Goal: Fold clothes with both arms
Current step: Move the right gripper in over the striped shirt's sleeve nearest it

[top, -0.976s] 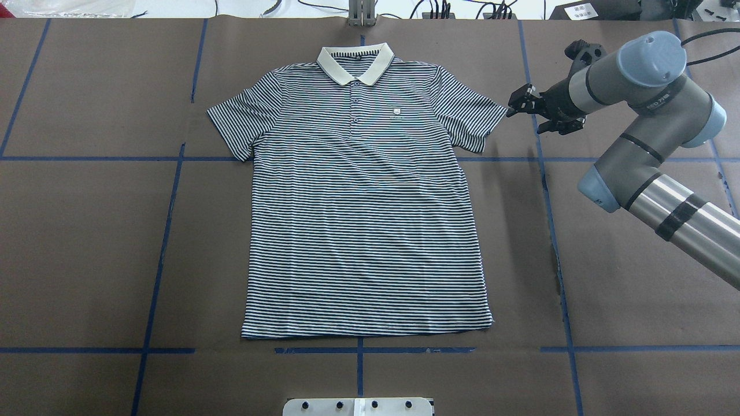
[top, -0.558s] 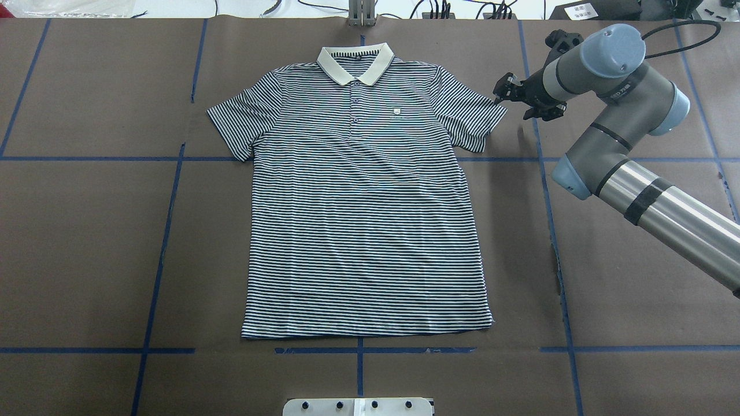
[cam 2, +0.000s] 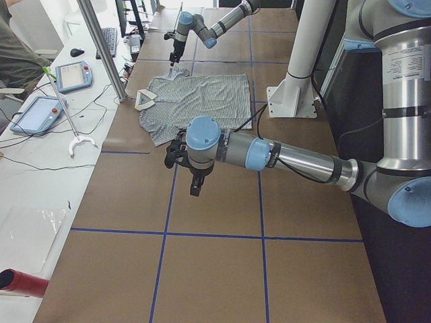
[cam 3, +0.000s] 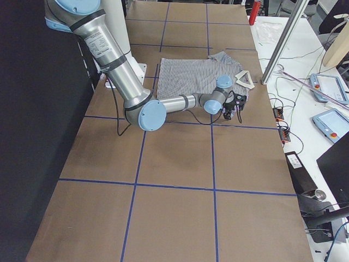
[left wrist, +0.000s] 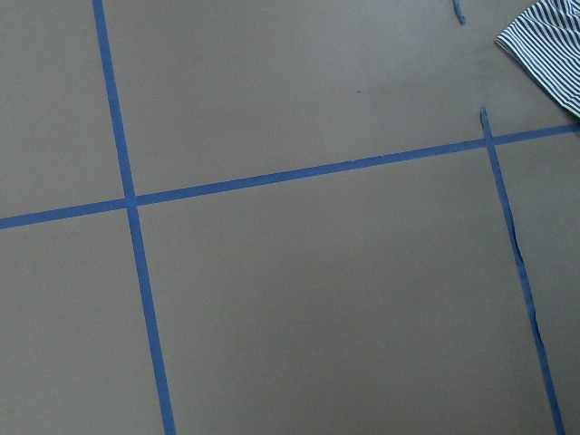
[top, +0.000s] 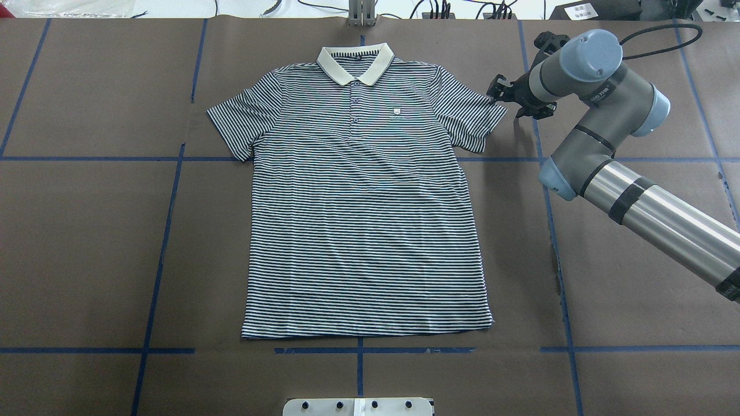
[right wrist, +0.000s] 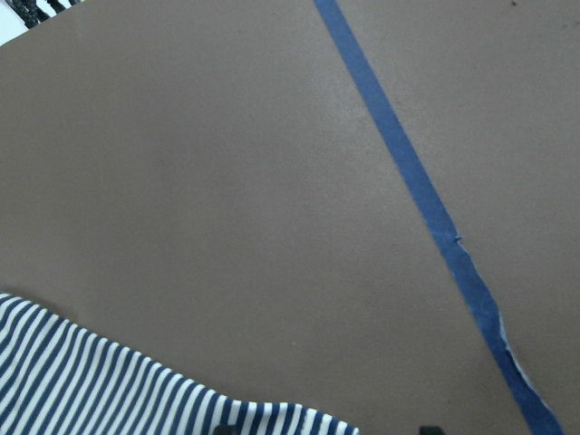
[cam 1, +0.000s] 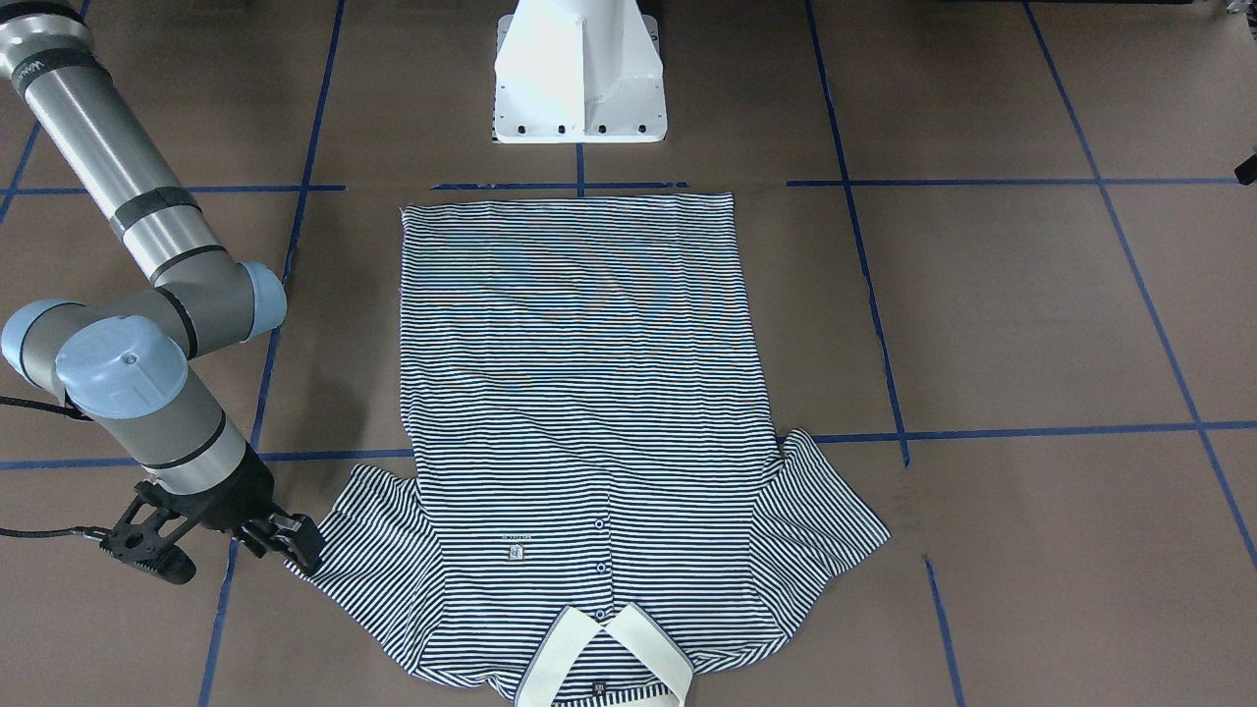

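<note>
nothing is folded yet: the shirt point(top: 364, 219) lies flat, face up, on the table point(top: 87, 231). the right gripper point(top: 511, 98), fingers spread, sits at one sleeve's edge, not yet pinching it. the left gripper point(cam 2: 183, 165) hangs well apart from the shirt; i cannot tell how its fingers stand. every fold remains.

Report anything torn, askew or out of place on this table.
The polo shirt lies flat and straight. Only the blue tape line to the robot's right of it stands out: a stretch is ragged and wavy, as if peeling.
</note>
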